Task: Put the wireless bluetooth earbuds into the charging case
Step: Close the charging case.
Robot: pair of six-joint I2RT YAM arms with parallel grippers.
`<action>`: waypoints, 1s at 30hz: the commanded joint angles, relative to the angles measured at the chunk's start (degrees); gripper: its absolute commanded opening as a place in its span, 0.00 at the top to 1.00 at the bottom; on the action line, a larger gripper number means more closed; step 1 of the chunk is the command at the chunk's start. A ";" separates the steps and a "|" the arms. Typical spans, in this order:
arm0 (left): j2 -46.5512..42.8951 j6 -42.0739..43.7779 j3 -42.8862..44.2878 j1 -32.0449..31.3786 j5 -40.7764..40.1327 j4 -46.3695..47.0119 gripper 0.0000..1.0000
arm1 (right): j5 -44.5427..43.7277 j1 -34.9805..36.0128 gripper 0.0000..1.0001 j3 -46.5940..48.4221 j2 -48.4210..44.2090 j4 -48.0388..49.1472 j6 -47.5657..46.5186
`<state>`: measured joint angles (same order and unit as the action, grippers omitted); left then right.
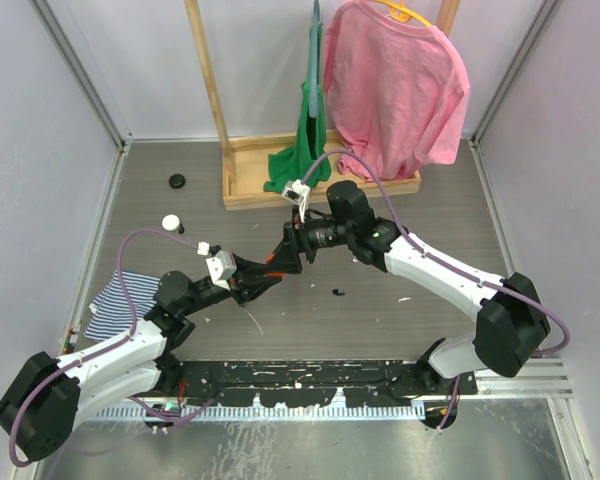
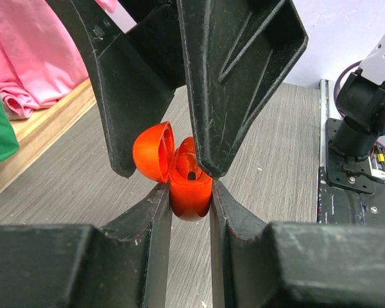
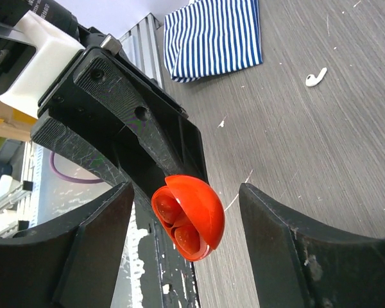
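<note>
Left fingers (image 2: 147, 247) pinch the orange charging case (image 2: 191, 192) and hold it above the table (image 1: 380, 330). The right fingers (image 3: 93, 250) stand spread on either side of it, gripping nothing. The case's lid (image 2: 153, 153) is hinged open. One white earbud (image 3: 316, 77) lies on the table, well apart. Best to hold the case steady, wells toward the right arm, pick that earbud by its stem and lower it squarely into a well.

1. Charging case (image 2: 191, 196): glossy, smooth orange-red plastic
2. Left gripper (image 2: 190, 189): matt black plastic, scuffed and scratched
3. Table (image 3: 308, 160): matt grey wood-grain surface, flecked white
4. Striped cloth (image 3: 212, 35): soft blue-and-white fabric
5. Earbud (image 3: 316, 77): smooth white plastic
6. Rack (image 1: 208, 80): pale bare wood
7. T-shirt (image 1: 395, 90): pink cloth
</note>
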<state>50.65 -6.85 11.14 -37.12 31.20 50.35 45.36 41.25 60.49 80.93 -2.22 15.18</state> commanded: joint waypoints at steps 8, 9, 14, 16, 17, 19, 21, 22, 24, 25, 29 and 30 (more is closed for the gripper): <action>-0.25 0.09 2.47 -0.14 -2.02 3.27 1.00 | 4.17 -0.38 0.27 1.82 -3.98 1.84 -0.47; -0.29 0.08 2.49 -0.14 -2.06 3.19 1.00 | 4.34 -0.36 0.27 1.75 -4.33 1.68 -0.64; -0.24 0.08 2.57 -0.14 -2.50 2.83 1.00 | 3.97 -0.41 0.27 1.40 -6.02 1.60 -1.20; -0.25 0.17 2.66 -0.13 -2.63 2.49 1.00 | 4.00 -0.49 0.27 1.16 -6.50 1.58 -1.33; -0.28 0.17 2.71 -0.14 -2.71 2.41 1.00 | 4.04 -0.43 0.27 1.03 -6.70 1.58 -1.37; -0.32 0.22 2.66 -0.14 -2.87 2.37 1.00 | 3.92 -0.42 0.27 0.86 -7.04 1.43 -1.51; -0.29 0.18 2.73 -0.14 -2.97 2.26 1.00 | 2.92 -0.46 0.27 0.73 -7.41 0.99 -2.12; -0.26 0.17 2.75 -0.14 -2.99 2.29 1.00 | 2.11 -0.40 0.27 0.56 -7.67 0.68 -2.47; -0.14 0.17 2.83 -0.14 -3.07 2.14 1.00 | -0.32 -0.42 0.27 0.26 -8.40 -0.02 -3.27; -0.10 0.11 2.90 -0.10 -3.20 2.08 1.00 | -1.56 -0.46 0.27 0.17 -8.66 -0.49 -4.04; 0.20 0.00 3.23 -0.14 -2.88 1.59 1.00 | -7.81 -0.48 0.27 -0.60 -10.31 -2.80 -7.01; 0.28 -0.08 3.32 -0.16 -2.71 1.41 1.00 | -8.85 -0.43 0.27 -1.11 -10.92 -3.03 -8.05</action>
<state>50.85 -6.85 11.57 -37.12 28.71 49.93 42.63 41.01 59.99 73.52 -4.60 11.44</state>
